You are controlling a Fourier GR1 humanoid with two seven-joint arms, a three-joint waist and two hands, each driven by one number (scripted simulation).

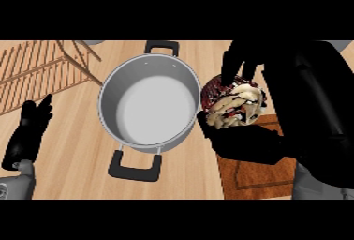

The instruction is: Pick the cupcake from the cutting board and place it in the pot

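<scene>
Beside the round grey metal pot [149, 105], at three o'clock, the black right hand [242, 140] seems curled around the creamy-topped dark cupcake [233, 105]; move it over the pot's middle before letting go.

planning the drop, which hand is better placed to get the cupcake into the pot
Right. The right hand is curled round the cupcake, beside the pot rim. The left hand rests open at the left edge.

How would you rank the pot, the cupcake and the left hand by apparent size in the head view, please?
1. Pot, by far the largest.
2. Left hand, open at the left edge.
3. Cupcake, held in the right hand.
The last two look close, and the raised cupcake's nearness to the camera makes their order unsure.
</scene>
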